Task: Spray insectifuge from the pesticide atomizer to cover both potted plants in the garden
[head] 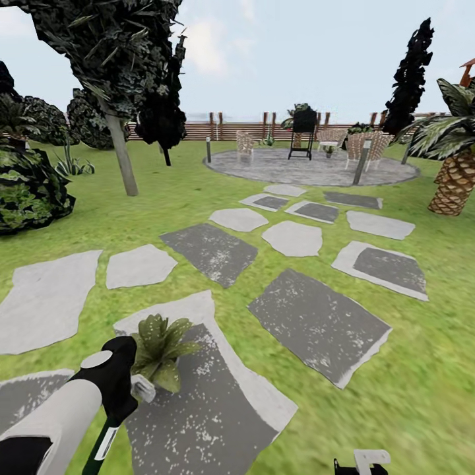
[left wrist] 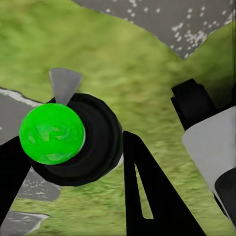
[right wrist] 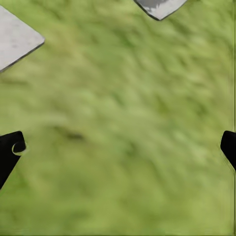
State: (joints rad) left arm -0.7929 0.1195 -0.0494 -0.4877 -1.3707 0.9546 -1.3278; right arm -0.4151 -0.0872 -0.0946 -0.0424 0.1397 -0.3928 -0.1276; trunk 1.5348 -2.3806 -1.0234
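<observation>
A potted plant (head: pixel 161 348), a low rosette of pointed green leaves, sits on a grey stepping slab (head: pixel 218 409) close in front of me in the head view. My left gripper (left wrist: pixel 73 142) is shut on the pesticide atomizer (left wrist: pixel 73 147), whose dark round body with a bright green end lies between the black fingers (left wrist: pixel 147 196). A white part of my left gripper sticks out beside the plant's leaves, just past my left wrist (head: pixel 119 376). Low at the view's edge, my right gripper (head: pixel 359 462) hangs over grass. The right gripper (right wrist: pixel 118 152) is open and holds nothing.
Lawn with several grey stepping slabs leads to a round speckled patio (head: pixel 316 168) with chairs, a black stand (head: pixel 303 132) and lamp posts. A tree trunk (head: pixel 122 158) and dark bush (head: pixel 26 185) stand left, a palm (head: pixel 455 178) right, a slat fence (head: pixel 224 130) behind.
</observation>
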